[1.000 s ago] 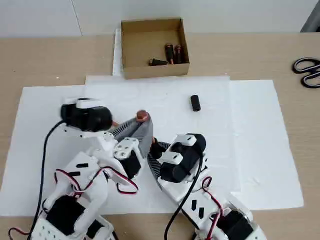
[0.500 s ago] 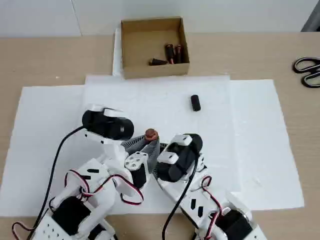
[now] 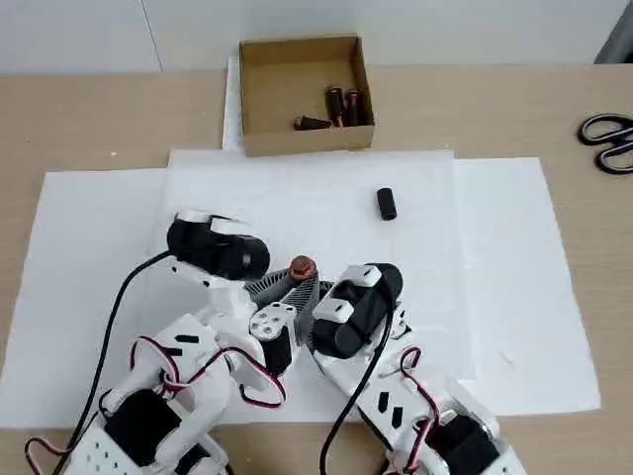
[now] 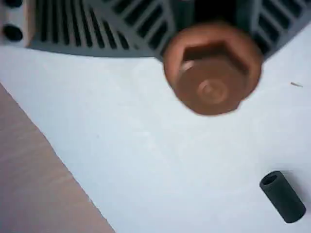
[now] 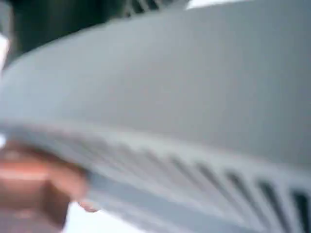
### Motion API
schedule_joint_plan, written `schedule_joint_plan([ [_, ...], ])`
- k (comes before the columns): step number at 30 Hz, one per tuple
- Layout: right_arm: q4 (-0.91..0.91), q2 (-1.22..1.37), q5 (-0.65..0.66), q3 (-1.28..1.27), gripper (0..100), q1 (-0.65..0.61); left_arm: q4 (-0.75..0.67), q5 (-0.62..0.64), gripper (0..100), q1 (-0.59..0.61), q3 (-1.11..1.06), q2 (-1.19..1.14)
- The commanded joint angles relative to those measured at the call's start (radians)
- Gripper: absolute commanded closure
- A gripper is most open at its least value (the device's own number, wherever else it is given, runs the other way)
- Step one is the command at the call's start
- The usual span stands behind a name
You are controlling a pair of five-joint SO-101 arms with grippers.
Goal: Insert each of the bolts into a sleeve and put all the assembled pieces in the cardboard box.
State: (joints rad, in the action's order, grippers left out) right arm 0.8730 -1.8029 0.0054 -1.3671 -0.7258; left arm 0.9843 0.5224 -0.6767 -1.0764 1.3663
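Observation:
My left gripper (image 3: 295, 285) is shut on a copper bolt (image 3: 302, 266), whose hexagonal head (image 4: 211, 73) points up and away from the arm. My right gripper (image 3: 318, 309) sits right beside it, nearly touching; its fingers are partly hidden under its own body. In the right wrist view a grey ribbed finger (image 5: 170, 121) lies very close, with the bolt (image 5: 34, 187) at its edge. One loose black sleeve (image 3: 386, 204) lies on the white sheet (image 3: 495, 277) beyond both grippers, also seen as the sleeve (image 4: 283, 196) in the left wrist view.
The cardboard box (image 3: 259, 94) stands at the table's far side and holds several assembled pieces (image 3: 341, 105). Scissors (image 3: 608, 142) lie at the far right on the bare wood. The two arms stand close together at the near edge.
My left arm has swung to the right and nearer, carrying the bolt up against the right gripper. The right gripper shifted slightly. The loose sleeve has not moved.

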Motion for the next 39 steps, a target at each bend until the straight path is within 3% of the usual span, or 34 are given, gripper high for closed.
schedule_joint_plan([
  [1,-0.036,-0.013,0.009,0.055,99.5,0.025,0.035,-0.005,90,-0.071,-0.027,-0.005],
  [4,-0.036,-0.013,0.009,0.055,99.5,0.025,0.035,-0.005,83,-0.071,-0.027,-0.006],
  [11,-0.036,-0.013,0.009,0.054,99.5,0.025,0.037,-0.055,82,-0.066,-0.028,-0.006],
  [22,-0.033,-0.013,0.009,0.052,99.5,0.027,0.003,-0.250,82,0.123,-0.010,-0.006],
  [39,-0.031,-0.013,0.005,0.017,99.5,0.028,0.008,-0.198,82,0.129,0.206,-0.009],
])
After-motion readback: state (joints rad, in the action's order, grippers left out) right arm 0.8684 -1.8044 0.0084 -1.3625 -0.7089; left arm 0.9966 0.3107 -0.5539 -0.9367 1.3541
